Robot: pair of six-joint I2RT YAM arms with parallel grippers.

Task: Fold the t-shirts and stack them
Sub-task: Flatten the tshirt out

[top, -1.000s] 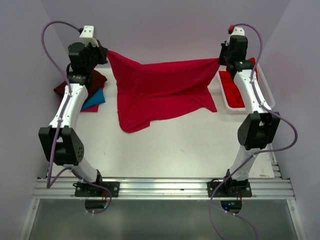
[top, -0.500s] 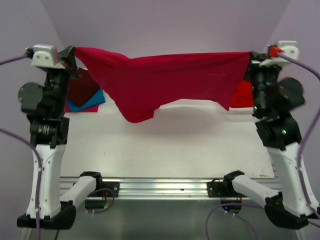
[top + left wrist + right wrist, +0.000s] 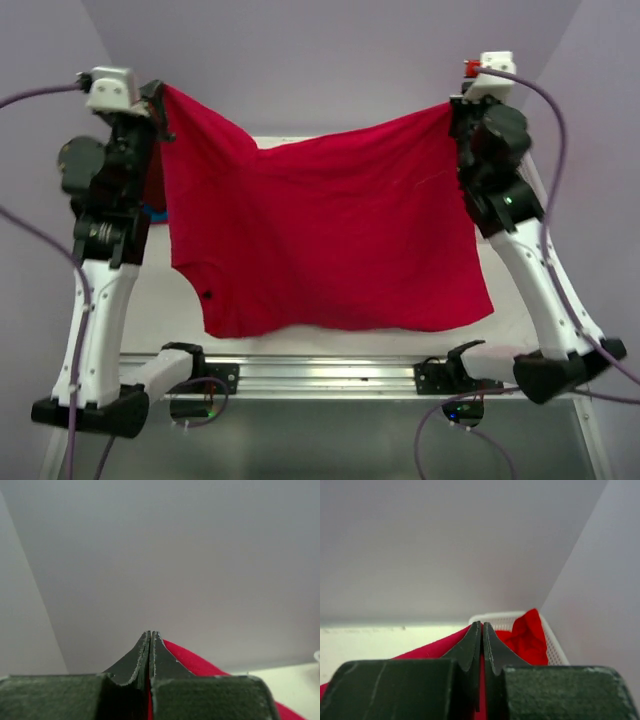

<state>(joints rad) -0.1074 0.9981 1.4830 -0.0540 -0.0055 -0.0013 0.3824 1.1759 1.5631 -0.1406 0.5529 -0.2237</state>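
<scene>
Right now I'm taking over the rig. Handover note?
Left tool: shut on the crimson t-shirt's upper corner, raised high.
Right tool: shut on the opposite upper corner, also raised.
The crimson t-shirt hangs spread out between them, unfolded, sagging a little in the middle.
A bright red t-shirt lies crumpled in the white basket.
Done: one shirt picked up and spread out.
Left: lay it flat, fold it, stack it, then do the basket shirt. A folded stack shows partly behind the left arm.
</scene>
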